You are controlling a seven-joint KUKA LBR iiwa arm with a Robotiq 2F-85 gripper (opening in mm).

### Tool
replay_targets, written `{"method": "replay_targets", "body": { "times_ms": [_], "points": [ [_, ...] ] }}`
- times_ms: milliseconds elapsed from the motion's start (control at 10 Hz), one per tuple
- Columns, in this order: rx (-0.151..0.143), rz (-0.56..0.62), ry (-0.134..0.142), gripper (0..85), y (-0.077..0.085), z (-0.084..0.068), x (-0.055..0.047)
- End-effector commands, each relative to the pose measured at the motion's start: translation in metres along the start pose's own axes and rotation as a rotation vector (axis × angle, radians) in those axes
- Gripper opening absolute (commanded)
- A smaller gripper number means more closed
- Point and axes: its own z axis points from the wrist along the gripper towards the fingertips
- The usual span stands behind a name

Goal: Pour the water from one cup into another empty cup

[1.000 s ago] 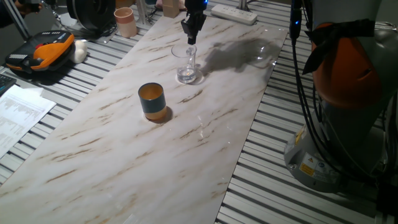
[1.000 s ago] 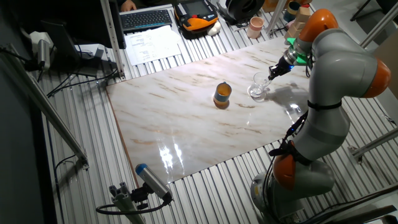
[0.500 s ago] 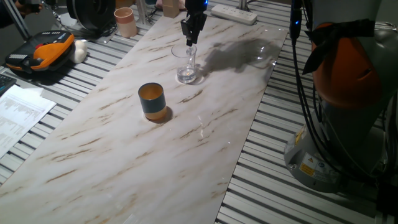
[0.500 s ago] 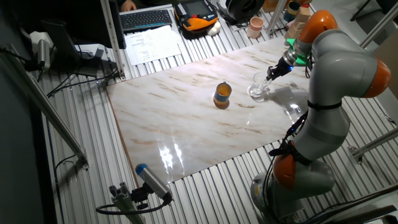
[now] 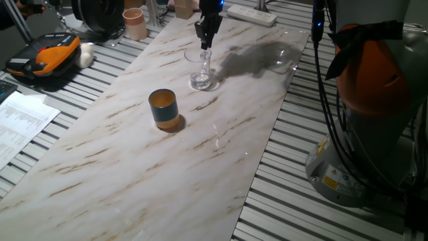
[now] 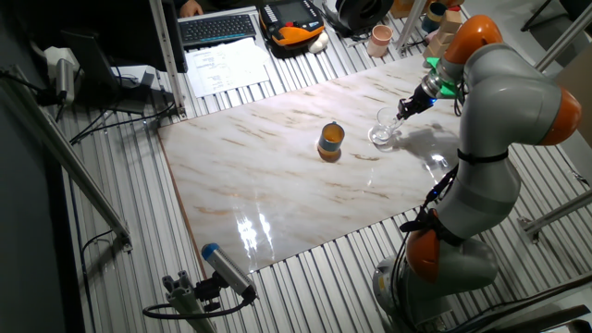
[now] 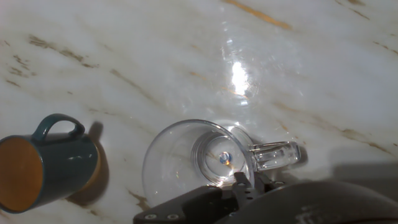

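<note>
Standing apart, one glass cup [image 5: 201,69], one teal cup [image 5: 163,108]

One fixed cam sits low at the surface [image 5: 200,154] end, looking along it. The other is high up and farther back, looking down across it. Hand cam points straight down, super close. All three catch the glass cup [image 5: 201,69] [image 6: 384,129] [image 7: 199,162] and teal cup [image 5: 163,108] [image 6: 330,141] [image 7: 46,163].

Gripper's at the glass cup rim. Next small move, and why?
Probably close the fingers on the glass cup: the gripper sits at its rim, not yet pinching it, while the cup stands on the table. The teal cup waits upright, apart.
</note>
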Motion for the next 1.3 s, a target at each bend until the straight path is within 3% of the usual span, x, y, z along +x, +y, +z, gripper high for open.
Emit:
{"method": "replay_targets", "body": {
  "times_ms": [0, 1200],
  "points": [
    [0.0, 0.0, 0.0, 17.0, 0.0001, 0.0001, 0.0],
    [-0.006, -0.004, 0.009, 17.0, 0.001, 0.0012, 0.0001]
  ]
}}
